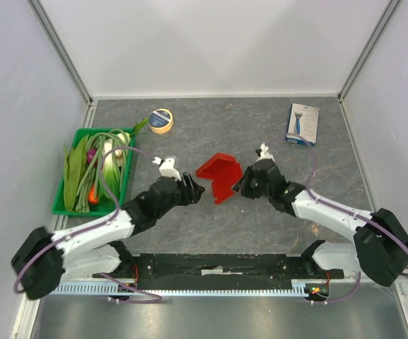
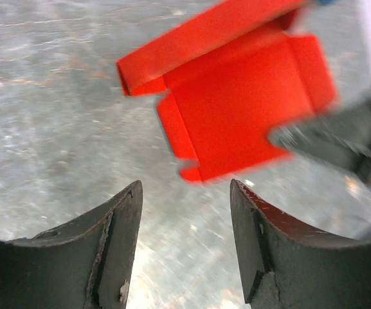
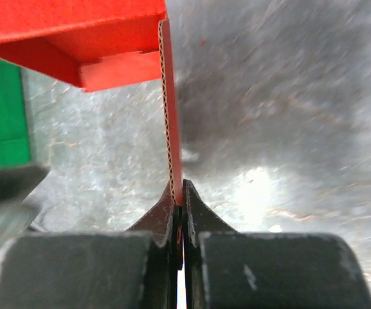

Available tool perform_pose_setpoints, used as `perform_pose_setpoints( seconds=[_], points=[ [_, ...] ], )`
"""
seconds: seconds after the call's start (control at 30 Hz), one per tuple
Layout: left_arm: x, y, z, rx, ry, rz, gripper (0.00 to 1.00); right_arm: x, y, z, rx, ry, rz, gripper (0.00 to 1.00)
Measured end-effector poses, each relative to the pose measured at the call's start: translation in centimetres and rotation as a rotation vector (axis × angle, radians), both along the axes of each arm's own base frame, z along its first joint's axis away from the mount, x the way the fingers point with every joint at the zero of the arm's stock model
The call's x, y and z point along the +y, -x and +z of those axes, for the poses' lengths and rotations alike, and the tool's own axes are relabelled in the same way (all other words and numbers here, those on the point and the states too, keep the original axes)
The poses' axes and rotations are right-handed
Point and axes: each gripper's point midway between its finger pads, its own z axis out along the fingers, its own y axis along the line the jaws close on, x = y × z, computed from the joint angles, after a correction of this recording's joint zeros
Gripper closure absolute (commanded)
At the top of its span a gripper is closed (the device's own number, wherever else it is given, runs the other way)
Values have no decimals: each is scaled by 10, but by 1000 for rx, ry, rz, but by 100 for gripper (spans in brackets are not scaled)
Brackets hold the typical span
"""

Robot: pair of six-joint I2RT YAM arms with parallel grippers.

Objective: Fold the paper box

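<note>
paper box (image 1: 218, 174): sitting over mid-table between the two grippers, partly folded, one panel standing up, small flaps showing; unclear whether its lower edge is touching the table (image 1: 274, 219).
right gripper (image 1: 240, 185): clenching on the box's right side; in the wrist view its fingers (image 3: 197, 215) are pinching a thin corrugated panel edge-on.
left gripper (image 1: 196, 189): hanging released just beside the box's left side, jaws standing apart, nothing between them.
green tray (image 1: 59, 206): lying at far left, holding leafy vegetables (image 1: 76, 169).
tape roll (image 1: 161, 121): lying behind the tray, well apart from the box.
white-and-blue box (image 1: 302, 124): lying at back right, well apart.
</note>
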Motion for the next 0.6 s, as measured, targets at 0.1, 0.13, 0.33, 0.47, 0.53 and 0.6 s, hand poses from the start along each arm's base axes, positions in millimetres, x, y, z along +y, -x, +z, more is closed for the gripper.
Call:
perform_pose_setpoints(
  seconds=[0.1,0.13,0.33,0.47,0.53,0.6],
  points=[
    [-2,23,34,-51,120,-112,34,-19,-21,10,-19,116,40,100],
    [-4,35,51,-80,166,-169,33,-26,-28,15,-26,183,74,100],
    [-4,64,100,-137,225,-326,32,-42,-59,58,-129,496,283,100],
    [0,49,127,-128,202,-292,33,-64,-77,76,-133,728,349,97],
    [10,36,139,-142,204,-238,32,-77,-77,76,-102,826,378,96],
    [23,24,148,-168,212,-180,28,-92,-71,77,-58,912,415,95]
  ],
)
